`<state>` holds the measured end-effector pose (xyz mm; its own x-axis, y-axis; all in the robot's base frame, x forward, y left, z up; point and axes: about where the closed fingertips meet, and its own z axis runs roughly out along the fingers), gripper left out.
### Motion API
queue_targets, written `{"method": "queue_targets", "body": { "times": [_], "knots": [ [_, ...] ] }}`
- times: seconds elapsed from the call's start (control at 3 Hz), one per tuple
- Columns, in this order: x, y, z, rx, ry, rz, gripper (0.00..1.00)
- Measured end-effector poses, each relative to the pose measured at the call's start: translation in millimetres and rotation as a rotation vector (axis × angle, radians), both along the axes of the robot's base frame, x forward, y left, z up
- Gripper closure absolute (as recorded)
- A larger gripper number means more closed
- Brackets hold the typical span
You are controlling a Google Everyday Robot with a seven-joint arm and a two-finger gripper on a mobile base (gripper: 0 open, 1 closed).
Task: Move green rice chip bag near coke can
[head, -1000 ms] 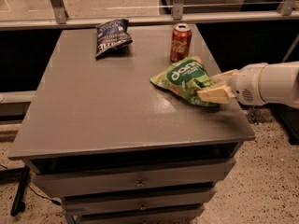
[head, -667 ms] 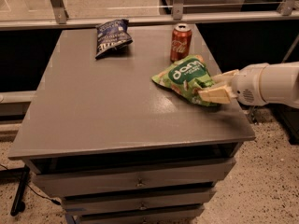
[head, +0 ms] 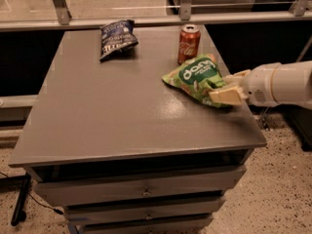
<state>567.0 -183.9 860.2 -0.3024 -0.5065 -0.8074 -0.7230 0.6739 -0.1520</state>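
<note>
A robot gripper [head: 218, 87] reaches in from the right over the rear right part of a gray desk [head: 122, 111]. Its tan fingers [head: 226, 95] are clenched on the right edge of the green rice chip bag [head: 194, 76]. The bag lies flat on the desk w/ its "dang" label facing up. Its left end rests on the surface, and its right end is pinched between the upper and lower fingers.

The coke can [head: 188, 44] stands upright just behind the bag, near the back edge. The can's base is just beside the bag's top edge; whether the two touch can't be told. A white arm [head: 282, 84] stretches off the right side, hanging past the desk's right edge.

At back left, well apart from both, a dark blue snack bag [head: 117, 38] lies tilted, label up. Nothing lies between the green bag and the can. The blue bag lies far to the left of them.

Behind the desk runs a metal rail [head: 146, 21] w/ upright posts. Below the top, at the front, are stacked drawers [head: 146, 191] w/ small knobs. The desk stands on a speckled floor [head: 287, 189]. The front and left parts of the desk top are bare gray w/ a soft sheen.
</note>
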Motion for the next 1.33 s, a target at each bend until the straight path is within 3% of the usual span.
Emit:
{"method": "queue_targets", "body": {
  "times": [0.33,1.0,1.33],
  "knots": [
    [0,0,0,0.000,0.000,0.000,0.82],
    [52,-17,18,-0.017,-0.047,-0.009,0.36],
    [64,-16,23,-0.015,-0.058,0.002,0.12]
  ]
}}
